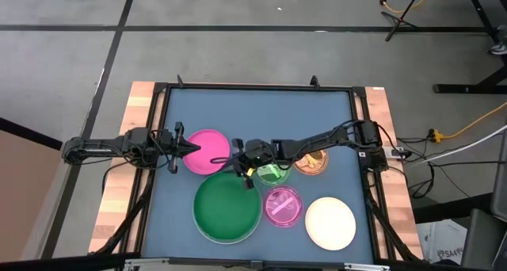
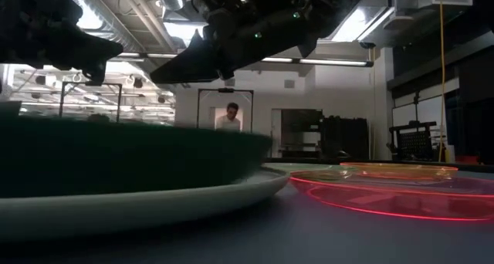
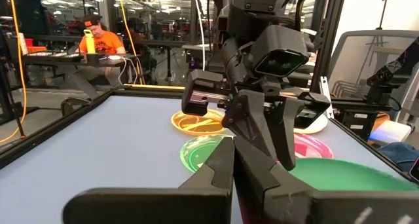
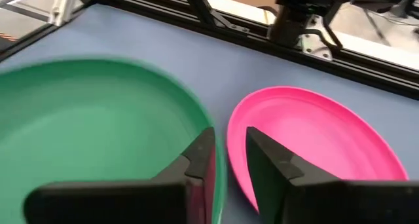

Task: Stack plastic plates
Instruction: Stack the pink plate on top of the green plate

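Observation:
A medium pink plate (image 1: pixel 207 152) lies flat at the table's centre left. Just nearer stands a large dark green plate (image 1: pixel 227 209), resting inside a white plate (image 2: pixel 193 198). My right gripper (image 4: pixel 229 162) reaches in from the right, tipped a little downward. It is open by a narrow gap, and the green plate's rim nearest the pink plate shows in that gap. My left gripper (image 3: pixel 234 165) is shut, level and holds nothing. It hovers at the pink plate's left side (image 1: pixel 190 148). My right gripper has a finger (image 4: pixel 200 162) on either side of the green plate's rim (image 4: pixel 230 142) and is letting it go, slanting down from the table's right. I cannot tell whether either finger touches the rim.
A small translucent green plate (image 1: pixel 273 174), an orange one (image 1: pixel 311 164) and a small pink one (image 1: pixel 283 206) lie to the right of centre. A cream plate (image 1: pixel 330 223) sits near the front right. A black frame (image 1: pixel 253 87) borders the mat.

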